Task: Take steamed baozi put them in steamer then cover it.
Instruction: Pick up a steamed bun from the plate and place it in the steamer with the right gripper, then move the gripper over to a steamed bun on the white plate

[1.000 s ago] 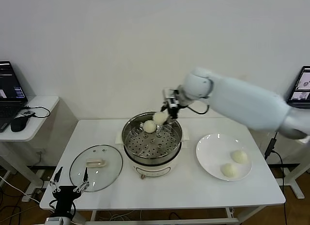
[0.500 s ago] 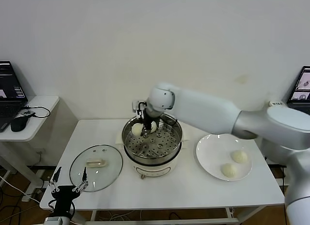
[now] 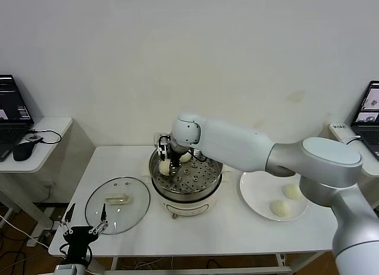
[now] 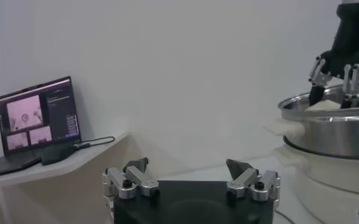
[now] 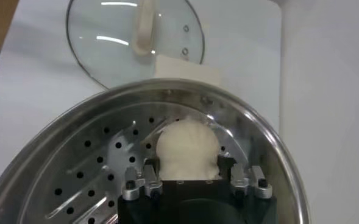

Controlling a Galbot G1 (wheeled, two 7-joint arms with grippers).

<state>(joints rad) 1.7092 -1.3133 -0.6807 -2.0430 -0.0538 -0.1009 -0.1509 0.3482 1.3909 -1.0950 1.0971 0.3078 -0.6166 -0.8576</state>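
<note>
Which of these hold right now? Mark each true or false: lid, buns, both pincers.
1. Two buns lie on the plate. True.
2. The lid sits on the steamer. False: it lies on the table, left of the steamer.
3. The right pincer is over the plate. False: it is inside the steamer, at a bun.
4. The left pincer is open and empty. True.
5. The steamer holds no buns. False: it holds two.

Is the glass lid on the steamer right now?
No, the glass lid lies flat on the table, to the left of the open steamer.
</note>
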